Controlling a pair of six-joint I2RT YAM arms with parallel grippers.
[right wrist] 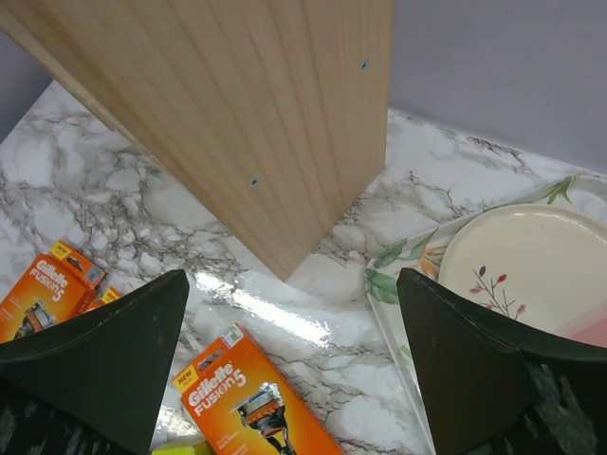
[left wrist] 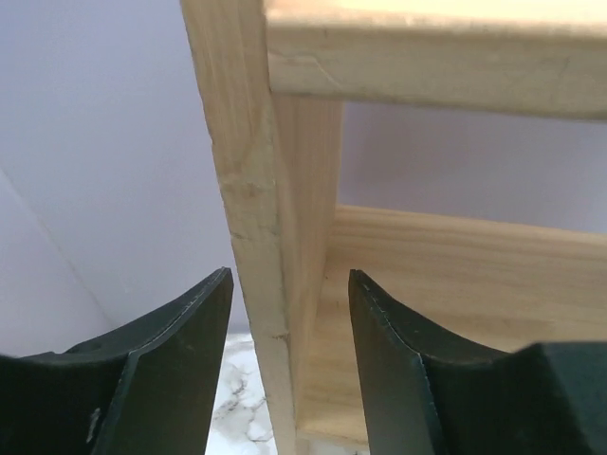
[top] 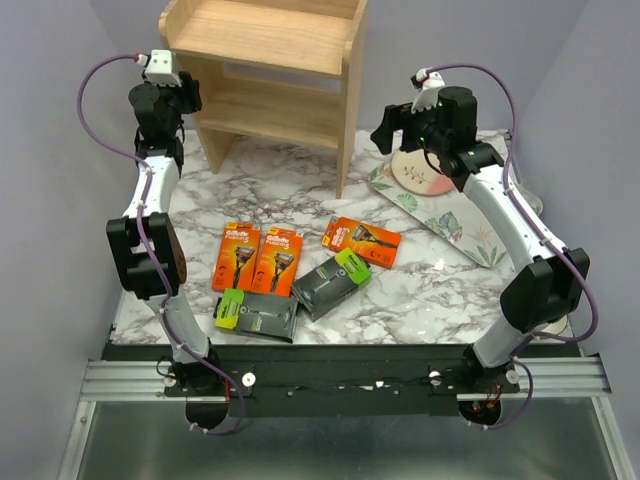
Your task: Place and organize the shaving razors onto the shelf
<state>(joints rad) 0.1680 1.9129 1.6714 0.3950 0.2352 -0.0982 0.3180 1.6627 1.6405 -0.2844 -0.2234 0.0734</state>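
The left pincer [left wrist: 289, 284] and right pincer [right wrist: 292, 278] were held open, empty. A flat orange razor pack [top: 361, 242] was yet to be grasped for the pale wooden shelf [top: 265, 35].

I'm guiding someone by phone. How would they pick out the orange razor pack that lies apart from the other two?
Find the wooden shelf at the back of the marble table. In front of its right side panel, left of the floral tray, lies an orange pack. Unlike the two orange packs side by side to its left, it lies alone and turned crosswise.
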